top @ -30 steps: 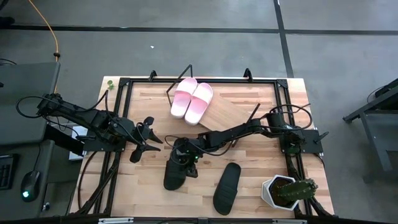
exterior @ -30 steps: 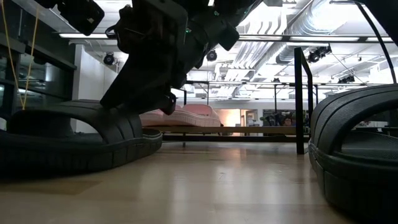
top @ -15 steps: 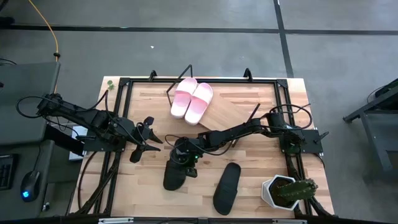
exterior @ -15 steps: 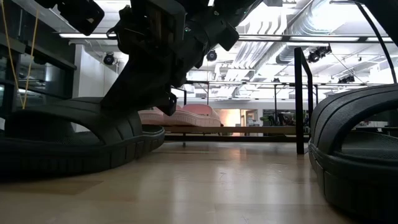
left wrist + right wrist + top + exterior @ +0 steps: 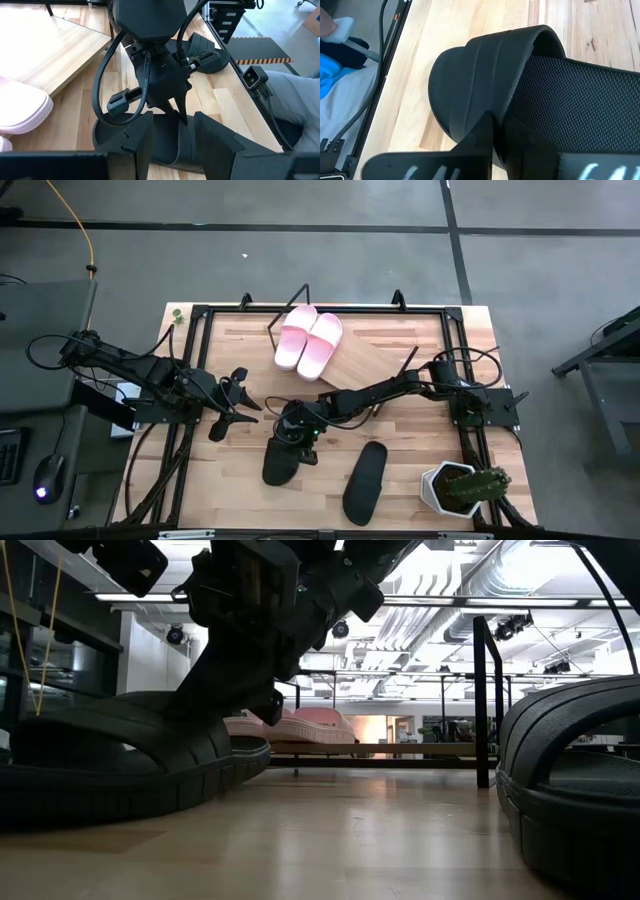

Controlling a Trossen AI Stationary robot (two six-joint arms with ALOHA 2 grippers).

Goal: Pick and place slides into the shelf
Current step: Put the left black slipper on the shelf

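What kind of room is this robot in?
Probably a lab or workshop: a bare grey floor around the wooden table, exposed pipes overhead, and a desk with a computer mouse beside it.

Right tool (image 5: 290, 436) hides the black slide's (image 5: 279, 461) heel from above

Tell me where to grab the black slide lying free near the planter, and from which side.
Grip the free black slide across its broad strap, coming straight down from above: it lies flat on the table with open wood on both long sides, and the strap's arch gives fingers an edge.
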